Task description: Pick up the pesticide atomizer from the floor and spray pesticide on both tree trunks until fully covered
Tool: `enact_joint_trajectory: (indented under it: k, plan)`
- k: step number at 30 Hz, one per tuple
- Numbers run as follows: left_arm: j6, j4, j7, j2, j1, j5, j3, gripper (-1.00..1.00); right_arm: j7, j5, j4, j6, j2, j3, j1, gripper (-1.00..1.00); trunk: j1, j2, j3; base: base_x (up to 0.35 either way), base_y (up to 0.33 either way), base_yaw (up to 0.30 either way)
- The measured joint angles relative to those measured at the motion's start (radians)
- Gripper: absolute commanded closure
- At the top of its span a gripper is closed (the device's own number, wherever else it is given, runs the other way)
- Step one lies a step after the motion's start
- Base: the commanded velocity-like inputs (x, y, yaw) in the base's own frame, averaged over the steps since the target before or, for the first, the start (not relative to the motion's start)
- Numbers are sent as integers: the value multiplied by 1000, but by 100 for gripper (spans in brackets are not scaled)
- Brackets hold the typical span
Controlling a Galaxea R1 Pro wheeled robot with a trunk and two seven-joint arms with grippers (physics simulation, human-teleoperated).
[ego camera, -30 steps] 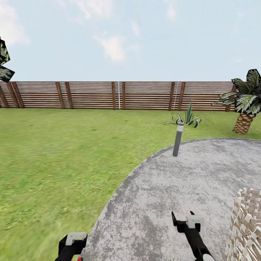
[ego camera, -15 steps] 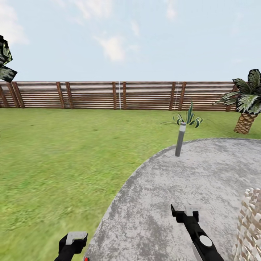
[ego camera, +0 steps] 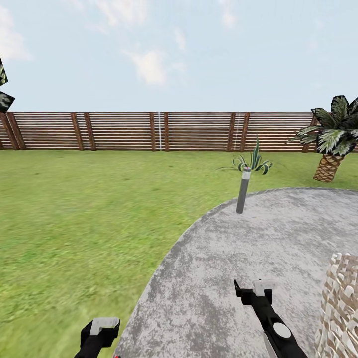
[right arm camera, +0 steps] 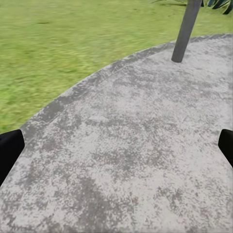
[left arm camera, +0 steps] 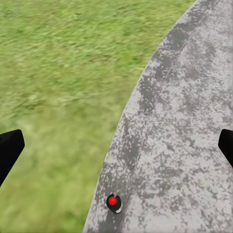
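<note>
Progress: the task stands at its opening step; the pesticide atomizer (left arm camera: 114, 202) lies on the grey paved floor (ego camera: 258, 248), close to the curved edge where paving meets the lawn (ego camera: 84, 209), its red top showing in the left wrist view; nothing has been picked up, and no pesticide specks are to be seen anywhere.

Left pincer (left arm camera: 116, 145): fingers set wide apart, dark tips at either side of the wrist view, holding nothing; it hangs above the atomizer, which sits a little off the midline between the tips; in the head view the left pincer (ego camera: 99, 330) is over the paving's lawn-side edge.

Right pincer (right arm camera: 116, 145): likewise spread apart and empty, above bare paving; seen from the head as the right pincer (ego camera: 254, 291) well inside the paved area.

Remaining, by my judgement: lower the left arm, centre on the bottle, close on it, lift, then travel to both trees and spray each trunk; one trunk is in sight at the right, of the other tree only a scrap of dark foliage (ego camera: 4, 94) at the far left.

Surroundings: a grey bollard (ego camera: 242, 191) stands at the far edge of the paving; a short palm (ego camera: 332, 141) and a spiky plant (ego camera: 252, 161) beyond; slatted fence (ego camera: 164, 131) closing the lawn; a pale woven object (ego camera: 343, 303) at the right; nothing obstructs the descent onto the atomizer.
</note>
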Motion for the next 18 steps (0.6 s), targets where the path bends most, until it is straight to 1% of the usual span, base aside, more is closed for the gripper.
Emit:
enact_joint_trajectory:
  k: [6, 18]
  plan:
    - [0, 0, 0, 0, 0, 0, 0, -100, 0, 0, -1, 0, 0, -1, 0, -100, 23, -42, -20, 0, 0, 0]
    - [0, 0, 0, 0, 0, 0, 0, -100, 0, 0, 0, 1, 0, -2, 0, -100, 69, -126, -76, 0, 0, 0]
